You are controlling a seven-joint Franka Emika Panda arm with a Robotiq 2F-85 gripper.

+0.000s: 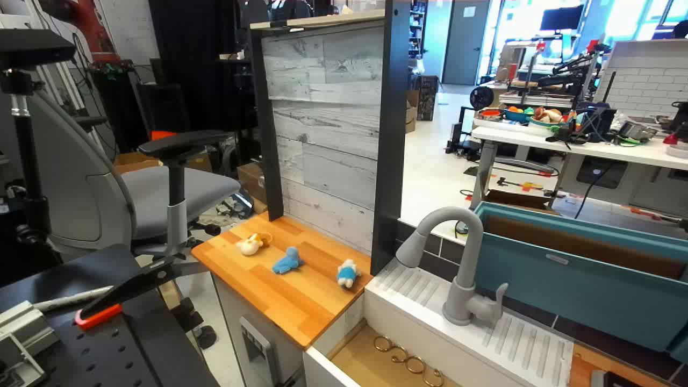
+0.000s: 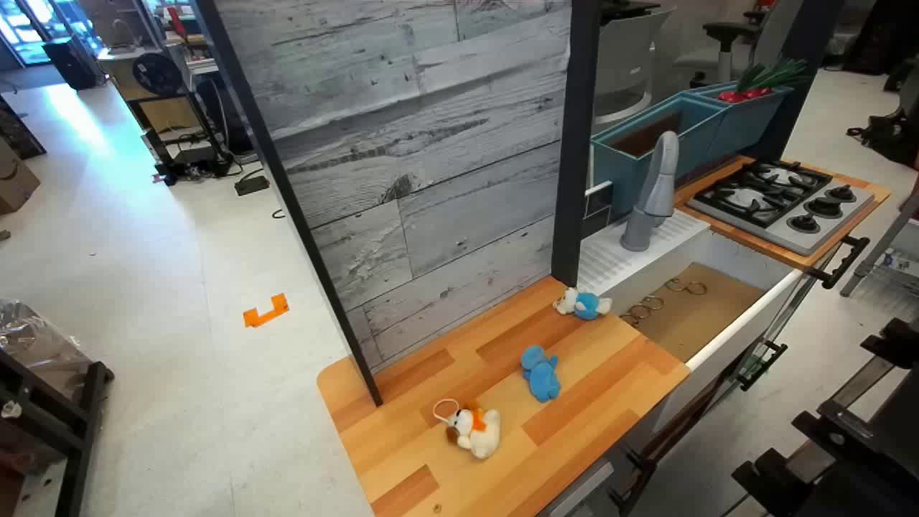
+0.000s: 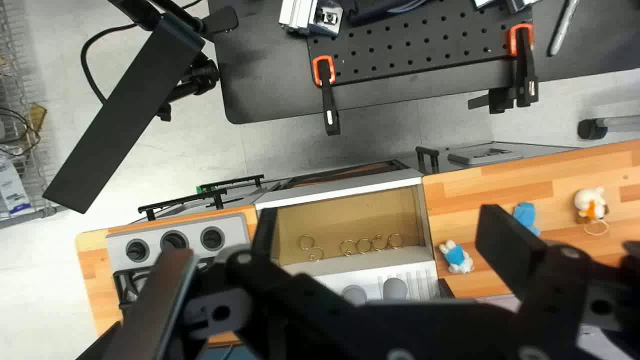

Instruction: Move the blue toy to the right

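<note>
The lumpy light-blue plush toy (image 1: 287,262) lies on the orange-brown wood-strip counter (image 1: 301,317). The black two-fingered claw (image 3: 379,240) is positioned well above the counter with its jaws spread wide. In the wrist view, the light-blue plush toy is at 3 o'clock from the claw's centre, outside the gap and partly hidden behind that side of the claw.

Clock positions below are read from the light-blue plush toy in an exterior view.

- 3 o'clock: white plush toy with blue body (image 1: 348,274), near the base of the black upright post (image 1: 391,161) and between the light-blue plush toy and the white sink (image 1: 446,349). Farther out: grey curved faucet (image 1: 462,285).
- 10 o'clock: white plush toy with orange patch (image 1: 250,246), apart from the light-blue plush toy.
- 1 o'clock: grey wood-grain panel (image 1: 328,129), standing upright along the counter.
</note>
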